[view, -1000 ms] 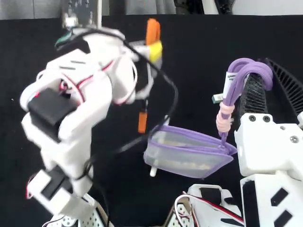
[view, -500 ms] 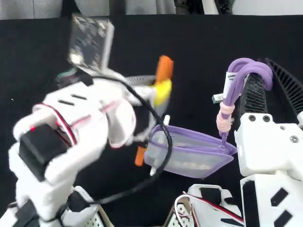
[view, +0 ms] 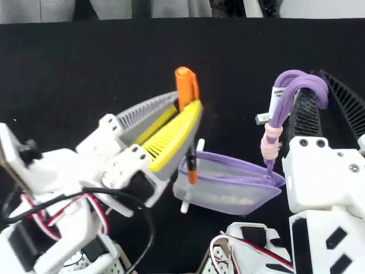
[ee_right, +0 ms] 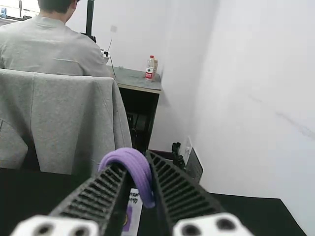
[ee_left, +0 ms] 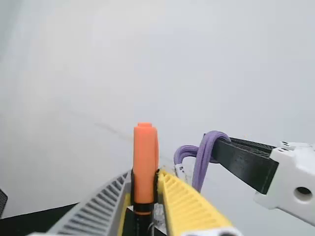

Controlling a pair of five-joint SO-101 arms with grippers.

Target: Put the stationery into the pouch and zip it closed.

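The left gripper (view: 185, 103) is pinching an orange marker (view: 183, 85) upright, its cap pointing up and its lower end sitting at the open mouth of the purple pouch (view: 228, 185). The right gripper (view: 312, 85) is clamping the pouch's strap (view: 283, 94), and the pouch is hanging from it over the black bench (view: 85, 68), near the front edge.

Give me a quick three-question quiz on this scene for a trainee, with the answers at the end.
1. True or false: the left hand grips an orange marker.
2. What does the right hand hold? A) the purple strap B) a ruler C) nothing
3. Fill in: the marker's lower end is at the mouth of the purple ____.
Key: 1 true; 2 A; 3 pouch.
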